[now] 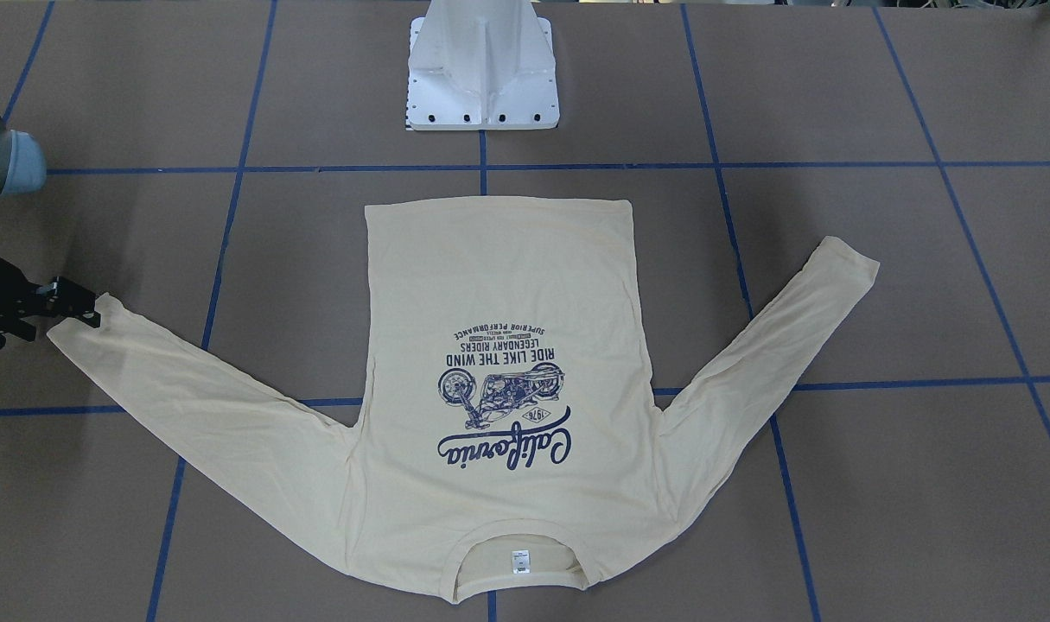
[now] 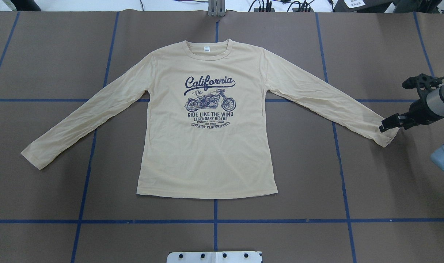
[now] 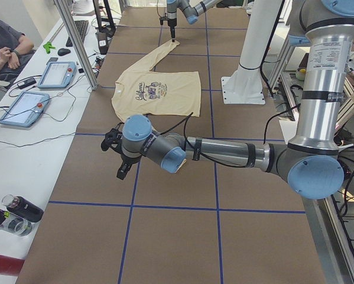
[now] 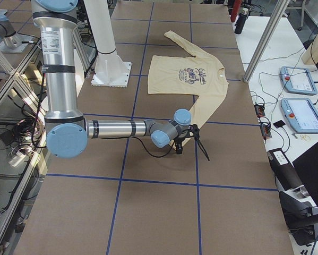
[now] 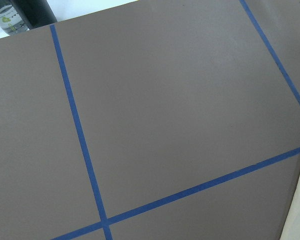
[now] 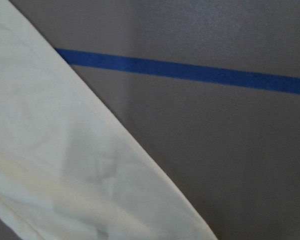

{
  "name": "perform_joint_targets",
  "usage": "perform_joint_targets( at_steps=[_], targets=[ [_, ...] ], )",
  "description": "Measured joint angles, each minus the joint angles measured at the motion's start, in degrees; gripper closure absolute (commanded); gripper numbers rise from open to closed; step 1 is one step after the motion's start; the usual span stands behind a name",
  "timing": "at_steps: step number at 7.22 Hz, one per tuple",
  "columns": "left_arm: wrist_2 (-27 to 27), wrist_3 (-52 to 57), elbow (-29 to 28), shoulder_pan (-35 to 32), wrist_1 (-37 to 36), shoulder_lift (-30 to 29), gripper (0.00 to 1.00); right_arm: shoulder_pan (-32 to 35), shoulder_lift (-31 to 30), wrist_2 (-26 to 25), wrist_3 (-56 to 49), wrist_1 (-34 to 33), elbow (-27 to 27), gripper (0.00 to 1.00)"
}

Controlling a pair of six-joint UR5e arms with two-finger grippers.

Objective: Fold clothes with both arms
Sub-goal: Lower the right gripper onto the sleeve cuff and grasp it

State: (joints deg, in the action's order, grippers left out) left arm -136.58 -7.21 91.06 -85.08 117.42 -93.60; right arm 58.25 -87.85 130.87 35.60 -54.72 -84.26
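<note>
Here, the right hand [image 2: 384, 127] is at the T-shirt [image 2: 207, 157] cuff (print up).

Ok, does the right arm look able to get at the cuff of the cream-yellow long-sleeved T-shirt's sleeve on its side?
Probably yes. The right arm's black pincer sits right at that cuff, which lies flat on the brown taped table with nothing on it or in between.

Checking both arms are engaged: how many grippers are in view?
2. The right gripper is at a sleeve cuff of the T-shirt; the left gripper is over bare table, off the T-shirt, shown only in the left side view.
</note>
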Motion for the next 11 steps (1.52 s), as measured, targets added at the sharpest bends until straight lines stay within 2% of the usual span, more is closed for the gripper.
perform_joint_targets(
  at_steps=[1,2,4,5,7,11],
  targets=[
    [0.0,0.0,0.0,0.0,0.0,0.0,0.00,-0.3,0.0,0.0,0.0,-0.2,0.0,0.20],
    [0.0,0.0,0.0,0.0,0.0,0.0,0.00,-0.5,0.0,0.0,0.0,-0.3,0.1,0.41],
    [0.0,0.1,-0.1,0.0,0.0,0.0,0.00,-0.6,0.0,0.2,0.0,-0.5,0.1,0.75],
    [0.0,0.1,-0.1,0.0,0.0,0.0,0.00,-0.6,0.0,0.2,0.0,-0.5,0.1,0.87],
    [0.0,0.1,-0.1,0.0,0.0,0.0,0.00,-0.7,0.2,0.8,0.0,-0.5,-0.2,1.00],
    [0.1,0.1,0.0,0.0,0.0,0.0,0.00,0.7,0.3,4.5,0.5,-0.2,-2.3,1.00]
  ],
)
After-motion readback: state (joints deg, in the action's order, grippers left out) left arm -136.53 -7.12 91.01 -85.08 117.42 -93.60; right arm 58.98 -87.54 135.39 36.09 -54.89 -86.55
